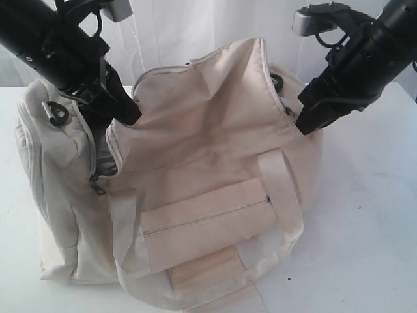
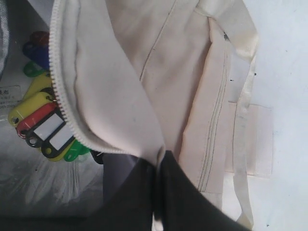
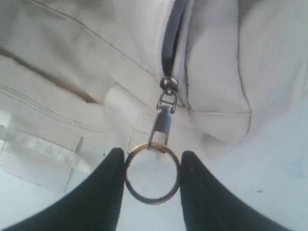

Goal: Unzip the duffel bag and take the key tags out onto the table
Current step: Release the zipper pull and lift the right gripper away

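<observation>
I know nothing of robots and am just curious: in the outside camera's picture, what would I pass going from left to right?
Black strap ring → left gripper → front zip pocket → right gripper.

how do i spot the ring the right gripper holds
Find the cream duffel bag on the white table. At its end by the right gripper is a grey zipper pull. The metal ring loops through its tip, thin bare metal, unlike the black strap rings.

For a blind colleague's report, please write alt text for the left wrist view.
The left gripper pinches the unzipped edge of the cream duffel bag, holding the opening apart. Inside, on grey lining, lie the key tags in yellow, red, blue, green and black. The white table shows beyond the bag.
</observation>
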